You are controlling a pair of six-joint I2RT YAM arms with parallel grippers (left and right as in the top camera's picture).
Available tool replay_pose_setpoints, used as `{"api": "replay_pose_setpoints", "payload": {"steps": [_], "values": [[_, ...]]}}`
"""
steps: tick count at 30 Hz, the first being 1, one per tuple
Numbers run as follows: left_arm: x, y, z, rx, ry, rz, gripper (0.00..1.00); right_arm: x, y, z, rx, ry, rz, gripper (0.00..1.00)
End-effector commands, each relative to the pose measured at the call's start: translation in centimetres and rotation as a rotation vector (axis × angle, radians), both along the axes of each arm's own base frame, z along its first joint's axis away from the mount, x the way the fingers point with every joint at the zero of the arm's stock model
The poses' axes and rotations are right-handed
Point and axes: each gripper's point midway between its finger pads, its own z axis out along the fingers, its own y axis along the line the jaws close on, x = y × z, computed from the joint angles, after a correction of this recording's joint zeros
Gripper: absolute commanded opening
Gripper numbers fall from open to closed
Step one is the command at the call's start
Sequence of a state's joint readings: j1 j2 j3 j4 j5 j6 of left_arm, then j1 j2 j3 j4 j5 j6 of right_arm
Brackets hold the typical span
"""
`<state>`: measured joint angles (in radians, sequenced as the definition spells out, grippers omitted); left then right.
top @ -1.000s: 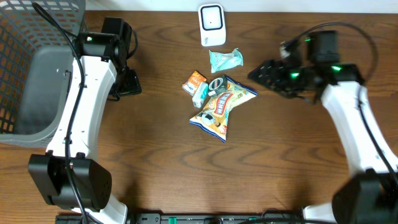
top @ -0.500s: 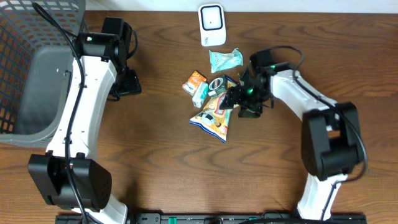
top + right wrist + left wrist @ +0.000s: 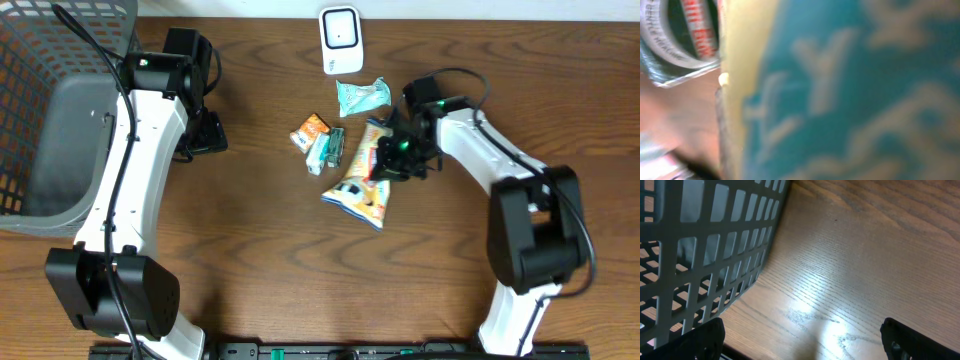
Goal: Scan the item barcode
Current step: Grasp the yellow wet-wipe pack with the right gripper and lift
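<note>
One snack bag (image 3: 362, 190) pinched in right end effector (image 3: 386, 160) | left end effector (image 3: 807, 341) spread wide, near basket (image 3: 700, 255)

Left arm (image 3: 135, 170): stretched forward from its base, wrist turned inward; left gripper (image 3: 207, 138) high, fingers (image 3: 702, 340) spread wide apart | Right arm (image 3: 490, 150): bent inward toward the centre, wrist pitched down; right gripper (image 3: 388, 160) low, jaws fully closed

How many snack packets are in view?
5: a teal one below the scanner, an orange one, a white one and a green one beside it, and the big bag in the right claw. Another may hide under the bag.
</note>
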<state>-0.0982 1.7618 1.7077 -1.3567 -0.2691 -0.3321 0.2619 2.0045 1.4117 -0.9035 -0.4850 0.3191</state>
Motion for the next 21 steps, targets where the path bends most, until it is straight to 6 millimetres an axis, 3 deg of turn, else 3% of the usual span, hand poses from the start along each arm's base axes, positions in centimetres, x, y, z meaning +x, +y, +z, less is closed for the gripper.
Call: {"api": "replay_pose_setpoints", "payload": {"steps": [1,5,10,15,21], "values": [[-0.2,0.4,0.0,0.022,0.008,-0.008,0.98,3.5,-6.3,6.2,-0.37,-0.296,-0.055,0.01],[-0.2,0.4,0.0,0.022,0.009,-0.008,0.98,3.6,-10.1,11.0,-0.645,-0.458,-0.158,0.02],[-0.2,0.4,0.0,0.022,0.009,-0.008,0.97,3.4,-12.3,14.5,-0.988,-0.608,-0.193,0.01],[-0.2,0.4,0.0,0.022,0.009,-0.008,0.98,3.1,-13.0,14.6,-1.223,-0.639,-0.125,0.01],[-0.2,0.4,0.0,0.022,0.009,-0.008,0.98,3.5,-12.5,12.0,-1.362,-0.599,0.012,0.01]]}}
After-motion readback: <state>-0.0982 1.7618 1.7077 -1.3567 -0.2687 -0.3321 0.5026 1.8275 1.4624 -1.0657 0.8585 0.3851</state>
